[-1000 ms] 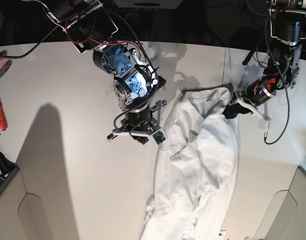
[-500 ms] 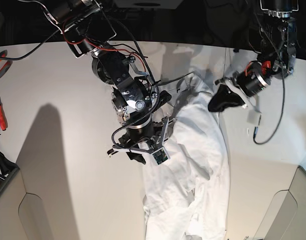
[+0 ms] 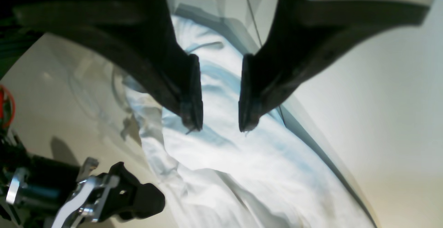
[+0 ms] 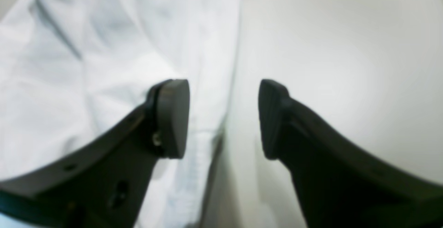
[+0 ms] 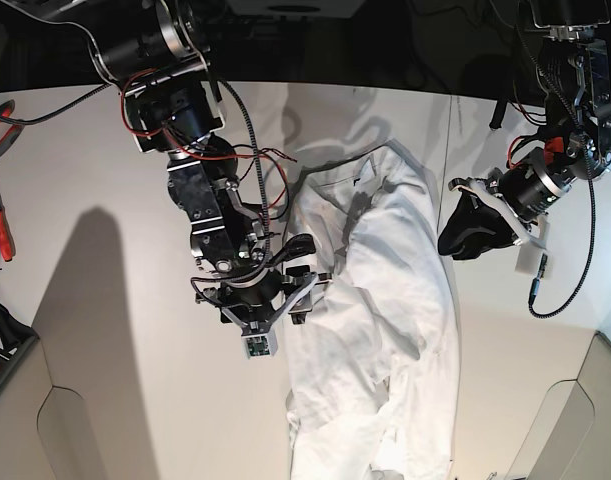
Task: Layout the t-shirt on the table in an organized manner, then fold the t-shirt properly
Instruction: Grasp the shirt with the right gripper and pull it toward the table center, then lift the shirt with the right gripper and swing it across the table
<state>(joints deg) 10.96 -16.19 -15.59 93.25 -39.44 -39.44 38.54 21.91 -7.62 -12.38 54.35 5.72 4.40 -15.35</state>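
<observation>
Though the limp, light shirt (image 5: 385, 300) lay bunched, both grippers (image 3: 216, 117) (image 4: 224, 119) hung spread and empty; its hem edges looked easiest to pinch.

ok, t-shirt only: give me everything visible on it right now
The t-shirt is plain white, soft-looking cloth, heavily wrinkled and bunched into a long strip. It lies on the table, running from near the far edge to the bottom of the base view, collar end apparently farthest. Neither the left gripper nor the right gripper holds it; both are open. The right one straddles its edge.
</observation>
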